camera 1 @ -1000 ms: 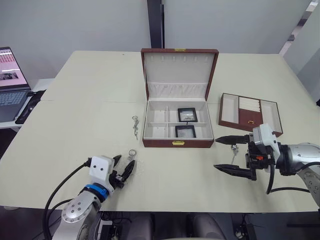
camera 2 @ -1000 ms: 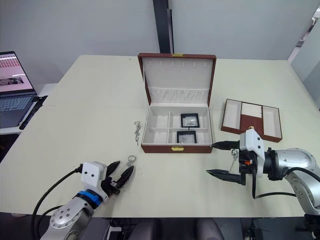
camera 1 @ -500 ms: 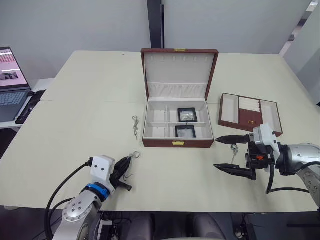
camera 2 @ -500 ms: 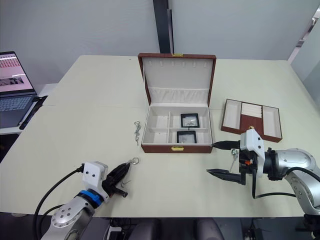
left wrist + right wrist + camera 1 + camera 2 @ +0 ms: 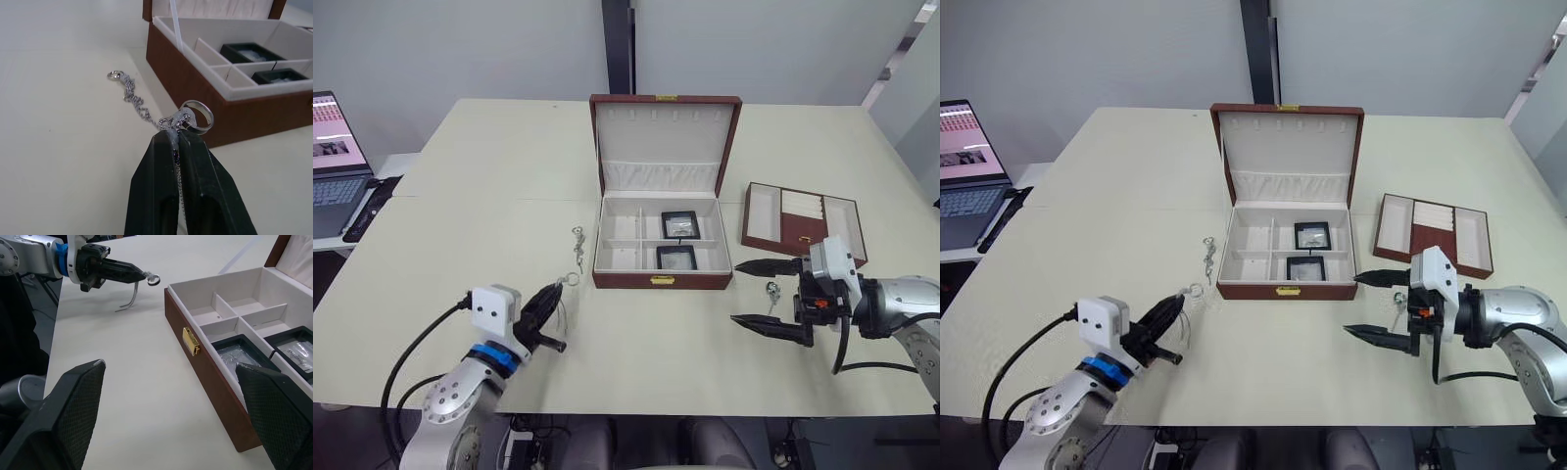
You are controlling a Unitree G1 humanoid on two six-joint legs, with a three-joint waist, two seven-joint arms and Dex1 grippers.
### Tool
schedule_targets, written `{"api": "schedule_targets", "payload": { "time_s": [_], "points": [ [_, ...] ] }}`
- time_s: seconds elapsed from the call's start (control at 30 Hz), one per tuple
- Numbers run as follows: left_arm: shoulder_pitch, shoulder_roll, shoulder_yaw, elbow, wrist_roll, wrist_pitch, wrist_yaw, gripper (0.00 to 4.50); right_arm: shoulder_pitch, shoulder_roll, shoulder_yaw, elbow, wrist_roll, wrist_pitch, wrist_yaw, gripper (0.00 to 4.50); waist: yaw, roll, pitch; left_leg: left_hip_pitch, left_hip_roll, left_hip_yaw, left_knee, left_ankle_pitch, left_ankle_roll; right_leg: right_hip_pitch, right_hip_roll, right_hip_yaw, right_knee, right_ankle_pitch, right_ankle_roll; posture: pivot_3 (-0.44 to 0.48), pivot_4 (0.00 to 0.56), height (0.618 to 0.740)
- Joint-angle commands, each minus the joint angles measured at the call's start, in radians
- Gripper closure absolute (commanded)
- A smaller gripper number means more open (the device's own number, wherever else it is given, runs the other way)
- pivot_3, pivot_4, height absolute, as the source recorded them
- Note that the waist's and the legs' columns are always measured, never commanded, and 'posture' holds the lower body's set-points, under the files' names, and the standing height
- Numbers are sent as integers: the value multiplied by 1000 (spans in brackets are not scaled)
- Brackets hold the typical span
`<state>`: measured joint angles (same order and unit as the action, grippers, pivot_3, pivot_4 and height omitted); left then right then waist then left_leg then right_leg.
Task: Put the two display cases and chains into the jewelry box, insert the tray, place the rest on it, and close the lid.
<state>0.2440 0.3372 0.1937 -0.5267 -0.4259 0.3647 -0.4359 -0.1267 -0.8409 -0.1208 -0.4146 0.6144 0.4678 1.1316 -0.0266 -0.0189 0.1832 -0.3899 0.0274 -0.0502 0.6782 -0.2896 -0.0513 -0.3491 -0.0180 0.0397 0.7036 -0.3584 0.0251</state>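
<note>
Pinching chain at left hand tips | just beside jewelry box | right hand spread

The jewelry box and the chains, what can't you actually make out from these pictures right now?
- Display cases: contents too small in the eye views, only pale glare under the lids in the right wrist view.
- Chain pinched in the left gripper: its lower length is hidden between the fingers in the left wrist view.
- Small piece beside the right gripper: too small to identify.
- Jewelry box: cut off by the right wrist view's edge.
</note>
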Motion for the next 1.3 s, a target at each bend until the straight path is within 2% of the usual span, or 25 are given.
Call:
{"api": "schedule_targets", "payload": {
  "time_s": [0.03, 0.23, 0.37, 0.63, 0.8, 0.97, 1.3],
  "points": [
    [-61, 26, 8, -75, -40, 48, 19, 4460, -23, 8, -16, -12, 15, -6, -15, 0, 0, 0, 0, 0, 0, 0, 0, 0, 0, 0, 0, 0, 0, 0, 0, 0, 150, 740],
    [-224, 60, -13, -68, -80, 153, 36, 4460, -48, 24, -33, -9, 19, 4, -62, 0, 0, 0, 0, 0, 0, 0, 0, 0, 0, 0, 0, 0, 0, 0, 0, 0, 150, 740],
    [-414, 73, -48, 24, -78, 203, 29, 4460, -70, 34, -56, 3, 24, 24, -116, 0, 1, 0, 0, 0, -1, -1, 0, 0, 0, 0, 0, -1, 0, 0, 0, 0, 150, 740],
    [-654, 11, -143, 225, -12, 206, 52, 4460, -97, 53, -80, -12, 26, 48, -207, 0, 2, 0, 0, -5, -1, -1, 1, 0, 0, -2, 1, -2, -2, 0, 0, 0, 150, 740],
    [-706, -48, -186, 289, 36, 207, 94, 4460, -95, 60, -87, -24, 30, 51, -244, 0, 1, 0, 0, -5, -1, -1, 1, 0, 0, -2, 0, -1, -2, 0, 0, 0, 150, 740],
    [-703, -89, -220, 328, 94, 208, 142, 4460, -87, 63, -91, -41, 40, 60, -267, 0, 1, 0, 0, -5, -1, -1, 1, 0, 0, -2, 0, -1, -2, 0, 0, 0, 150, 740],
    [-737, -154, -197, 417, 137, 160, 185, 4460, -93, 57, -82, -43, 46, 67, -283, 0, 4, -1, 0, -5, -1, -1, 1, 0, 0, -2, 0, -2, -2, 0, 0, 0, 150, 740]
  ]
}}
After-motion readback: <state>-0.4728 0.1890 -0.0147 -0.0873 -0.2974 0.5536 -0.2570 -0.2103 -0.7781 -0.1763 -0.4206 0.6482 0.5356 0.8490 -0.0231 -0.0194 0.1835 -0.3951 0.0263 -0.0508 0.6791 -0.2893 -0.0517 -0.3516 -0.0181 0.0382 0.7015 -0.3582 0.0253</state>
